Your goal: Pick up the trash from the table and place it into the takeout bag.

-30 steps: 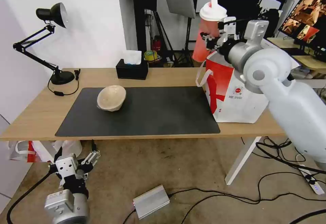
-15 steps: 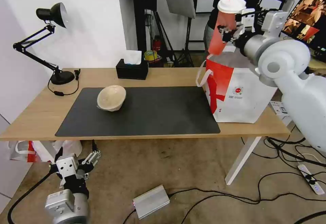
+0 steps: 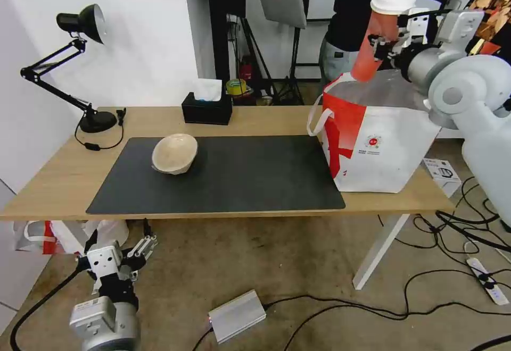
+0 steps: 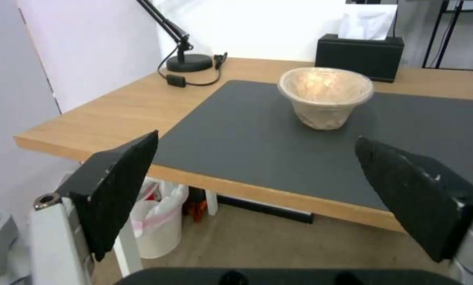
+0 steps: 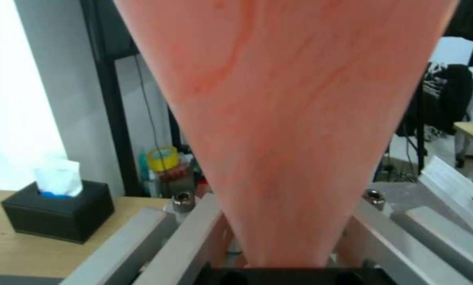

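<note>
Carried up and over toward the surface's right end, the red drink cup (image 3: 379, 40) now hangs tilted above the open takeout bag (image 3: 372, 143).

Its base has gone from beside the bag's near-left rim to over the foil-lined mouth, pinched in the right gripper (image 3: 394, 42), whose fingers clamp the cup's tapered body in the right wrist view. That likely puts it close to release. A beige pulp bowl (image 3: 174, 152) sits on the grey mat (image 3: 239, 181) toward the surface's left end, not yet collected. Below the front-left corner, the left gripper (image 3: 139, 250) waits, spread wide.
</note>
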Available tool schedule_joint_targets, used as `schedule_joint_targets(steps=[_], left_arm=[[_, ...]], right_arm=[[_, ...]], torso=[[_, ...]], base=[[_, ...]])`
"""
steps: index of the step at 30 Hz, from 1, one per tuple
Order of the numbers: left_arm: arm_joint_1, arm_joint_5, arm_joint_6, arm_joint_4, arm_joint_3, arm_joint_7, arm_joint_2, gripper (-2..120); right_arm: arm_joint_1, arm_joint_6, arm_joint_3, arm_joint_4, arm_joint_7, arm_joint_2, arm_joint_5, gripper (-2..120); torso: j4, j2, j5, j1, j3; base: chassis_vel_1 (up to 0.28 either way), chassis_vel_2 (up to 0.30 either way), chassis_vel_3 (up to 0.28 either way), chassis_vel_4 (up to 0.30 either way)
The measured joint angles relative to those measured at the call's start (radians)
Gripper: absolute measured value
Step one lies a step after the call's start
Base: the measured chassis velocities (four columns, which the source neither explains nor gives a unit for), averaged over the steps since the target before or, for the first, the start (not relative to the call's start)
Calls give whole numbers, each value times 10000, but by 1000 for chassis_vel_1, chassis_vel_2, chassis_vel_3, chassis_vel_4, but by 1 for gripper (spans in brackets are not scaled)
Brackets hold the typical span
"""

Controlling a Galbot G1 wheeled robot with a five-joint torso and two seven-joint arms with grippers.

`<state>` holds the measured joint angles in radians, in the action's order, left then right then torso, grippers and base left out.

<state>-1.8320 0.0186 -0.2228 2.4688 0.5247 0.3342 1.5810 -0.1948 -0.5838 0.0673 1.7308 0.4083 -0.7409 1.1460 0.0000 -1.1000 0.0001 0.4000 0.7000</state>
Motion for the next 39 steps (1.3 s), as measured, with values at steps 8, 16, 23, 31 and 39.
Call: schedule_joint_targets(steps=[8, 16, 23, 31, 39], left_arm=[[3, -4, 0, -29, -21, 1, -41, 100], [0, -4, 0, -41, -23, 1, -104, 100], [-20, -6, 0, -43, -64, 1, -152, 100], [-33, 7, 0, -47, -192, -4, -198, 100], [-49, 20, 0, -48, -239, -5, -243, 100]], right_arm=[[-529, 38, 287, -181, -104, 85, -203, 4], [-1015, 68, 528, -284, -191, 158, -354, 4], [-1635, 92, 795, -298, -266, 233, -502, 4], [-2119, 133, 926, -427, -164, 232, -709, 4], [-2345, 131, 951, -479, 2, 206, -736, 4]], torso=[[0, 1, -1, 0, 0], [0, 0, -1, -1, 0], [0, 0, -1, 0, 0], [0, 0, 0, 0, 0], [0, 0, -1, 0, 0]], base=[[0, 0, 0, 0], [0, 0, 0, 0], [0, 0, 0, 0], [0, 0, 0, 0], [0, 0, 0, 0]])
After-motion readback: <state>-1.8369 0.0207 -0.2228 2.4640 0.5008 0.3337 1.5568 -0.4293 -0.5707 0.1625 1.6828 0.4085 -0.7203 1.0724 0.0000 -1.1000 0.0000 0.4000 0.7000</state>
